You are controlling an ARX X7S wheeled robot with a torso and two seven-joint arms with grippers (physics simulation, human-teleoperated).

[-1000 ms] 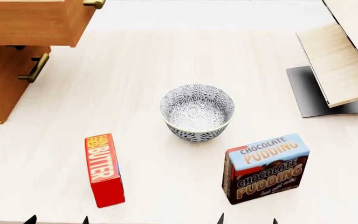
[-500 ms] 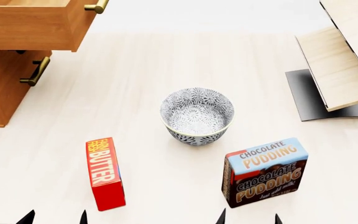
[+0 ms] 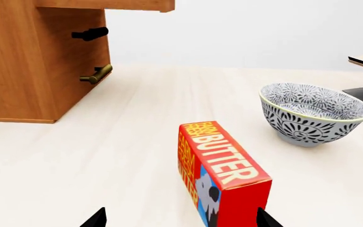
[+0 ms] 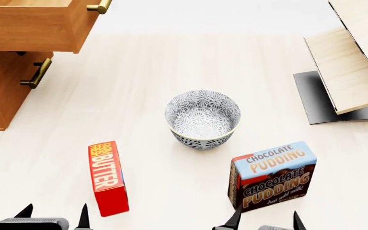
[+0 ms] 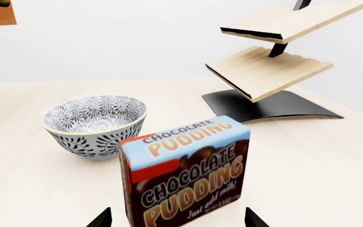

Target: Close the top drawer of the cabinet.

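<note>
The left gripper (image 4: 53, 216) and the right gripper (image 4: 264, 218) are seen at the near table edge with fingers spread apart, nothing being held or touched. Just ahead of the left gripper the butter box (image 4: 108, 178) is found, and just ahead of the right gripper the chocolate pudding box (image 4: 273, 173), with the patterned bowl (image 4: 202, 117) farther ahead between them. The top drawer (image 4: 34, 25) is shown pulled out of the cabinet (image 4: 2, 91), well ahead and to the left of the left gripper, bare tabletop (image 4: 145, 62) lying between; the plywood rack (image 4: 356, 57) stands far ahead to the right.

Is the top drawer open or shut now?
Open: the top drawer juts well out past the lower front of the cabinet.
</note>
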